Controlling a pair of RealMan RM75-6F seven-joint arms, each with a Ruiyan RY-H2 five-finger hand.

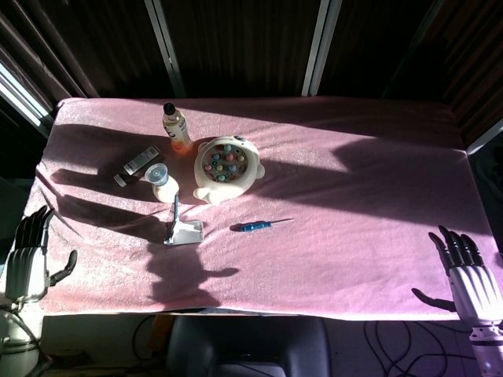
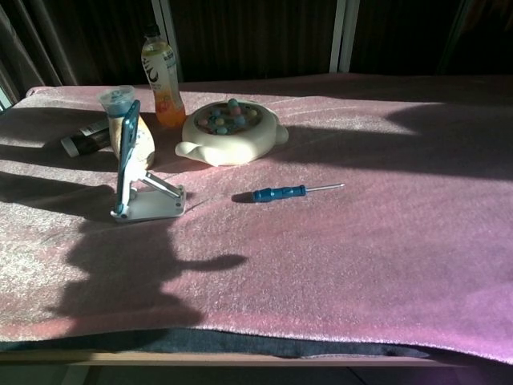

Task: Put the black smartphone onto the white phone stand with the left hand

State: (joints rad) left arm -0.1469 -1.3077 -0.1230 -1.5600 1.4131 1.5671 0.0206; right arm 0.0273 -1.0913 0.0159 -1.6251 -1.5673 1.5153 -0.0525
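While sun and shadow cross it, table: pink cloth covers the top.
Left hand: off the table's left edge, fingers spread, holding nothing.
Right hand: over the front right corner, fingers apart, holding nothing.
White phone stand: near the screwdriver.
Black smartphone: propped upright on the stand.

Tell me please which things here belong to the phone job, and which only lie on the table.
Belong to the job:
- black smartphone, leaning upright on the stand
- white phone stand
- left hand, open at the table's left edge

Only lying about:
- blue screwdriver
- drink bottle
- cream toy bowl
- lidded cup
- dark tube
- right hand, open and idle
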